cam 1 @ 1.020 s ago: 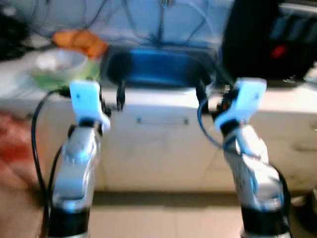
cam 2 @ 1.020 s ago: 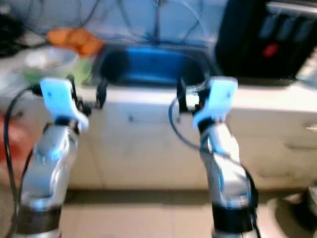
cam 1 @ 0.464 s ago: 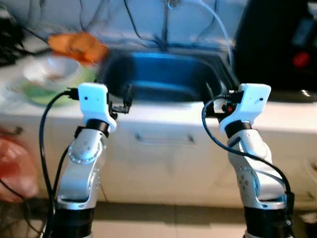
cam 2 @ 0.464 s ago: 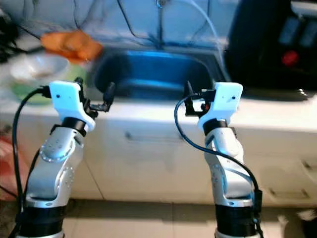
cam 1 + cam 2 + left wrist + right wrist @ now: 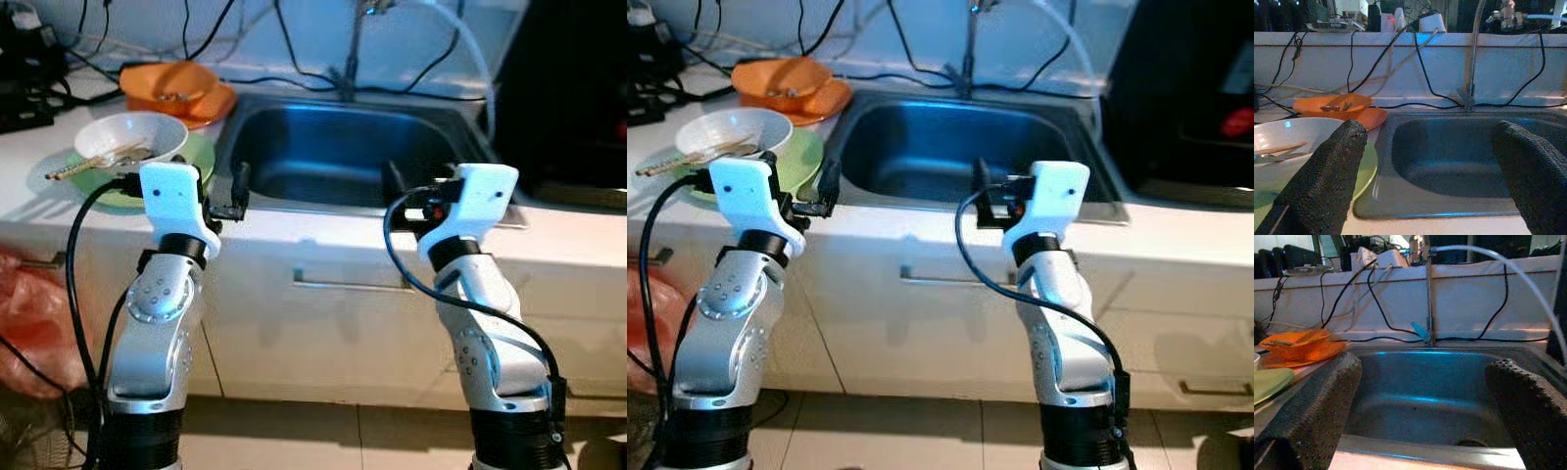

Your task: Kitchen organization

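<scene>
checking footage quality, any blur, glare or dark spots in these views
Eye views: sharp, sink with a blue cast, black appliance nearly featureless. Left wrist view: dim, white bowl washed out. Right wrist view: brighter, near fingers soft.

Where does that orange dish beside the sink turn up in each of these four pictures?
Left eye view: orange dish at upper left, behind the white bowl.
Right eye view: upper left, left of the sink.
Left wrist view: mid-left, beyond the left gripper.
Right wrist view: far left, past the right gripper.
Shared landmark: the tap behind the sink.
</scene>
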### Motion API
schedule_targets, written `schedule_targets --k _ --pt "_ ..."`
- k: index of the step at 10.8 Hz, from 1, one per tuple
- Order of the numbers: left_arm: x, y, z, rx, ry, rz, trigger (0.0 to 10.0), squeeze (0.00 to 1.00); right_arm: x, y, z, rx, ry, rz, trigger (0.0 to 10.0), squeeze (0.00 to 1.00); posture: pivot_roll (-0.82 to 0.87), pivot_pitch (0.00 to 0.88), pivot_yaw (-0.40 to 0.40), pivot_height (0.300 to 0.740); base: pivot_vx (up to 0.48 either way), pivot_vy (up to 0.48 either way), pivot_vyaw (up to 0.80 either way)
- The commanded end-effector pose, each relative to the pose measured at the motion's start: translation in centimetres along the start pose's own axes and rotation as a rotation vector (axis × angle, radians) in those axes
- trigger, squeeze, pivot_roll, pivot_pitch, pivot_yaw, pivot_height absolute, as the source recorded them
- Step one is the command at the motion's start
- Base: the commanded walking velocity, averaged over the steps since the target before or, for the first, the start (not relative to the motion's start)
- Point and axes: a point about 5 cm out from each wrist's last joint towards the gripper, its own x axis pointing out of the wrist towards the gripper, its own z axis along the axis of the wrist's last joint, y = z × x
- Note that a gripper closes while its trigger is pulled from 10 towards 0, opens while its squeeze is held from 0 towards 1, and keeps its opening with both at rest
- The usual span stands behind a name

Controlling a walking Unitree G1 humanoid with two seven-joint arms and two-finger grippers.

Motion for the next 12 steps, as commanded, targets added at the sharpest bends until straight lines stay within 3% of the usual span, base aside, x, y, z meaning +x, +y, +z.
schedule_targets --k 1,7,12 --pt "0.2 -0.2 0.2 -0.017 0.003 -0.005 10.0 0.0 0.0 -0.2 0.4 -0.003 -0.022 -0.011 10.0 0.0 0.04 0.012 -0.039 0.74 0.0 0.0 0.0" --pt "0.2 -0.3 0.0 -0.009 0.018 -0.015 10.0 0.0 0.1 -0.4 0.3 0.003 -0.016 -0.02 10.0 0.0 0.04 0.01 -0.037 0.74 0.0 0.426 0.0" --pt "0.3 -0.8 1.1 0.027 -0.054 -0.077 10.0 0.0 0.2 -0.5 0.4 -0.01 -0.028 -0.022 10.0 0.0 0.04 0.005 -0.038 0.74 0.0 0.0 0.0"
